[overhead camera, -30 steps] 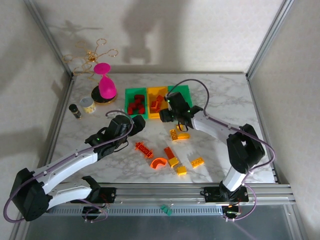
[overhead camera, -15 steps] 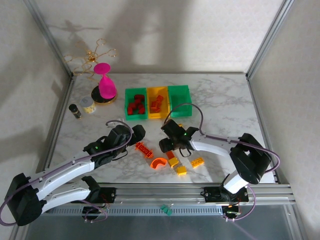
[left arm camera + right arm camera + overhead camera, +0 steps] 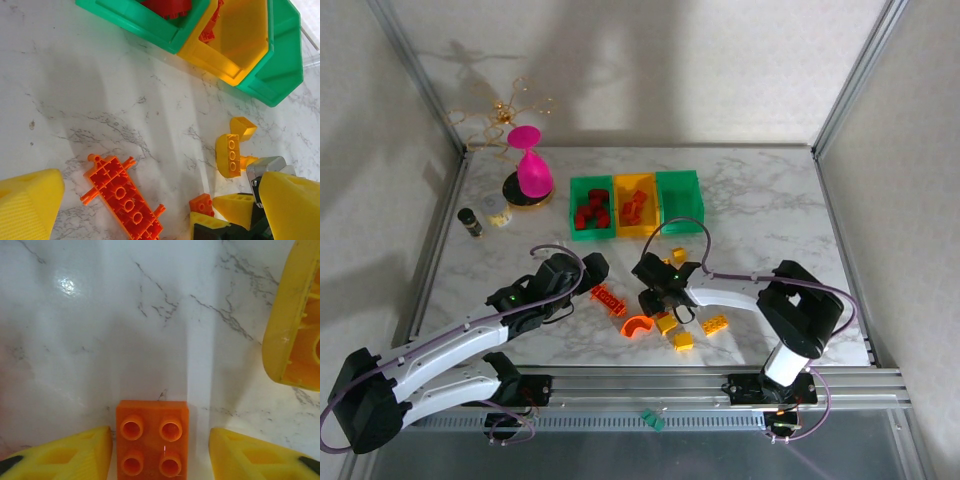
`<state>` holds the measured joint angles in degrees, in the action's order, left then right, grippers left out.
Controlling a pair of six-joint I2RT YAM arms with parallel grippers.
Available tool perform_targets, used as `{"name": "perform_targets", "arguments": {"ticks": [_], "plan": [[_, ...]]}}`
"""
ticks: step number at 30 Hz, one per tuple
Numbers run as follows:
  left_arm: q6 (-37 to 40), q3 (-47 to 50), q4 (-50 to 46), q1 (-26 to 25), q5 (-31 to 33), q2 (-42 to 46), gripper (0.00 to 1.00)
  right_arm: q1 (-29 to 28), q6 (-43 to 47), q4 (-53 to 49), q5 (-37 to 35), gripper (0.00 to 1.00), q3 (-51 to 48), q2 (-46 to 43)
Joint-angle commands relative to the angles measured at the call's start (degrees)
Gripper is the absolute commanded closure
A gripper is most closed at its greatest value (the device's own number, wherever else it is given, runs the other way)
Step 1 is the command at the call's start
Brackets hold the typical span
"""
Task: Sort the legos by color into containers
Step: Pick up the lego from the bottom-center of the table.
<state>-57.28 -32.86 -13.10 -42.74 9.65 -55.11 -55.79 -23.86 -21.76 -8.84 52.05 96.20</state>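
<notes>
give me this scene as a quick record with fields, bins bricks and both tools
left tool: open, over the orange plate, not touching it
right tool: open, one finger on either side of an orange four-stud brick lying on the table
left green bin: red bricks
yellow bin: red-orange bricks
right green bin: looks empty
loose on table: orange arch, yellow bricks

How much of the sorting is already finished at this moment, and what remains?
Done: red bricks lie in the left green bin, orange-red ones in the yellow bin; the right green bin looks empty. In hand: the right jaws stand open around an orange brick, not yet gripping. Remaining: an orange plate, an orange arch and several yellow bricks on the table.
</notes>
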Motion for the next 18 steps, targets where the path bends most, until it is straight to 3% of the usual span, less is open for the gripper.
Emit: {"name": "perform_targets", "arguments": {"ticks": [1, 13, 18], "plan": [[-1.0, 0.2, -1.4, -0.6, 1.3, 0.8, 0.0, -0.4, -1.1, -1.4, -2.3, 0.5, 1.9, 2.0], [-0.7, -0.2, -1.9, -0.6, 2.1, 1.2, 0.0, -0.3, -0.3, -1.9, -4.0, 0.66, 4.4, 2.6], [0.5, -1.6, -2.1, -0.5, 2.8, 1.1, 0.0, 0.1, 0.8, -2.2, -4.5, 0.66, 7.8, 0.9]]}}
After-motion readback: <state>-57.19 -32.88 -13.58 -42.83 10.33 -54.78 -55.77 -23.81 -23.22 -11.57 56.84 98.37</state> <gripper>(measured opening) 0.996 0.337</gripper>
